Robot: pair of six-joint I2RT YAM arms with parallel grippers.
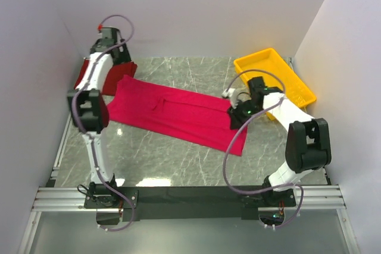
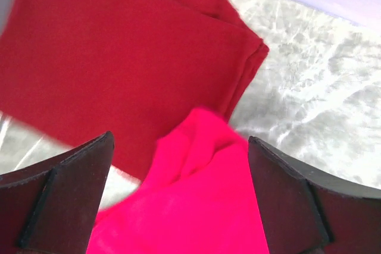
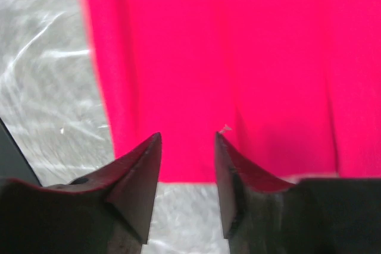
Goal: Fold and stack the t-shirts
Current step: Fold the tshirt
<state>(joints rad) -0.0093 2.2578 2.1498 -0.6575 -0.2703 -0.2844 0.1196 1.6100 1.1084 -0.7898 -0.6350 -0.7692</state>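
The crimson t-shirt (image 1: 178, 114) lies spread out across the middle of the marble bench (image 1: 178, 162), running slantwise from the far left toward the near right. The darker maroon t-shirt (image 2: 119, 57) sits folded flat at the far left of the bench, and one end of the crimson shirt overlaps its near edge.

The left gripper (image 2: 178, 185) hangs over that overlap with its jaws wide apart. A bunched fold of crimson cloth lies between them, loose and not pinched.

The right gripper (image 3: 187, 165) is at the other end of the crimson shirt, low over its edge. Its jaws stand partly apart with a narrow gap, and the cloth shows flat beneath them. A yellow tray (image 1: 253, 56) sits at the far right, just beyond the right arm.
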